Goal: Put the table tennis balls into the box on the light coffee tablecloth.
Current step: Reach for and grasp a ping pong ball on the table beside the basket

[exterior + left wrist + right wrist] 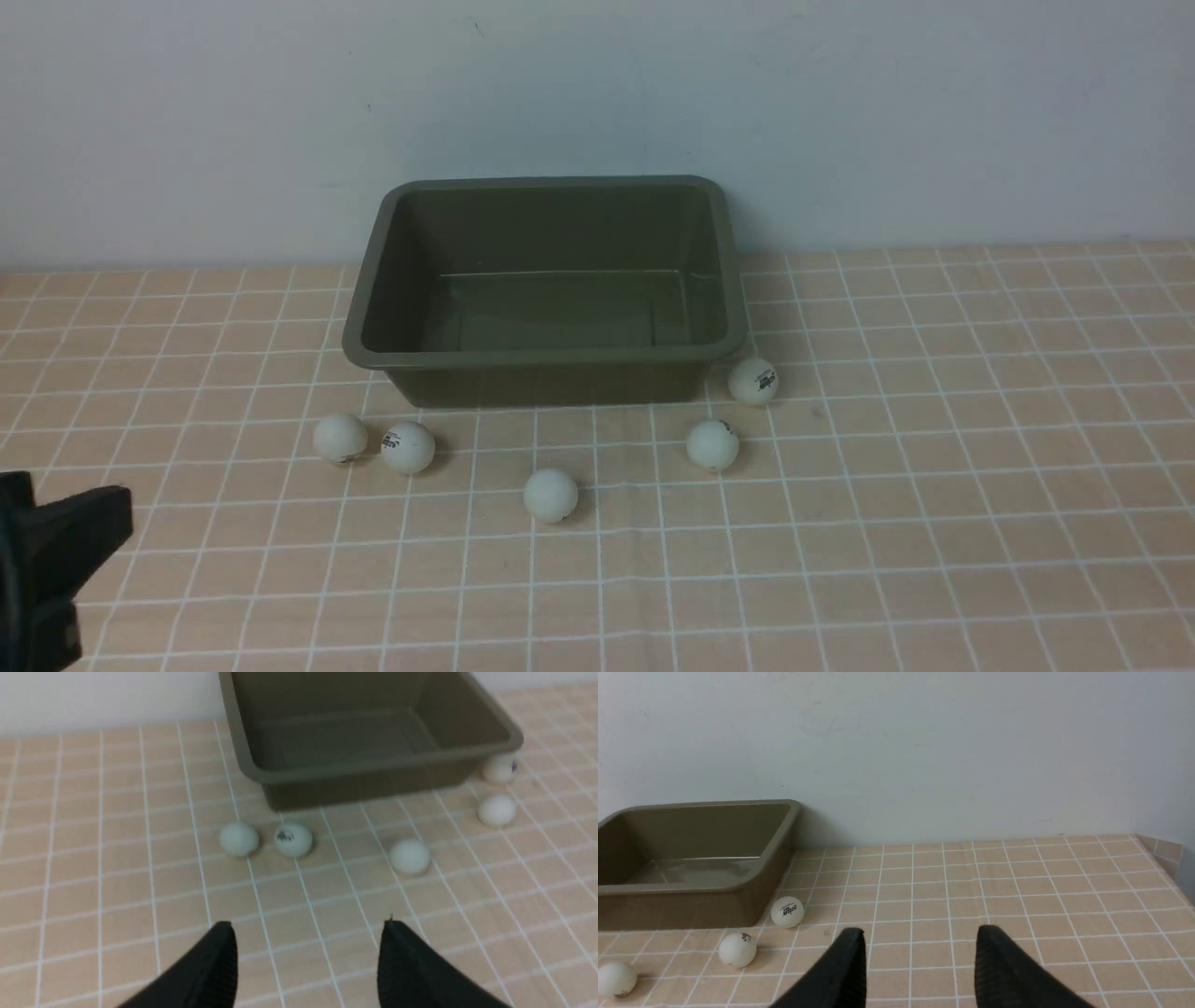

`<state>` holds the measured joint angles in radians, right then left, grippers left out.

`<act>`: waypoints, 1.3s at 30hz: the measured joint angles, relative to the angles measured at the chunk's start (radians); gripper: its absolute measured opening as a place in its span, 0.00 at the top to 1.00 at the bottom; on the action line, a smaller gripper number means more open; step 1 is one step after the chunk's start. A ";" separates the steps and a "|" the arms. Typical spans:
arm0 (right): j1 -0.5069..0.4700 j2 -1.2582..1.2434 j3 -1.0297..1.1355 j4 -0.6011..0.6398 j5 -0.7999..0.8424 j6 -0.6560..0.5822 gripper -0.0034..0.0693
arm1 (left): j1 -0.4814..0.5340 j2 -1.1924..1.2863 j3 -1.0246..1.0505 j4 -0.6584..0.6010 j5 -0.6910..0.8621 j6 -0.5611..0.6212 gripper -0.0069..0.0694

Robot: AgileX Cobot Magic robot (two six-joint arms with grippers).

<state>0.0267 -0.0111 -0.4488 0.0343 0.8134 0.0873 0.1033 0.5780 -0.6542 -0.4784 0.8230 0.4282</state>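
The olive-green box stands empty at the back middle of the light coffee tablecloth. Several white table tennis balls lie on the cloth in front of it: two side by side at the left, one nearest me, one right of centre, one by the box's front right corner. My left gripper is open and empty, high at the front left, short of the left pair of balls. My right gripper is open and empty, to the right of the balls.
A plain pale wall rises right behind the box. In the right wrist view the cloth folds over the table's far right corner.
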 joint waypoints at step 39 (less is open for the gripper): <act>0.000 0.000 0.000 0.095 0.122 -0.125 0.54 | -0.055 1.187 -0.544 0.080 -0.047 0.597 0.35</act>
<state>0.0267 -0.0111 -0.4488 0.1292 0.9354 -0.0380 0.0485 1.7652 -1.1985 -0.3987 0.7756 1.0253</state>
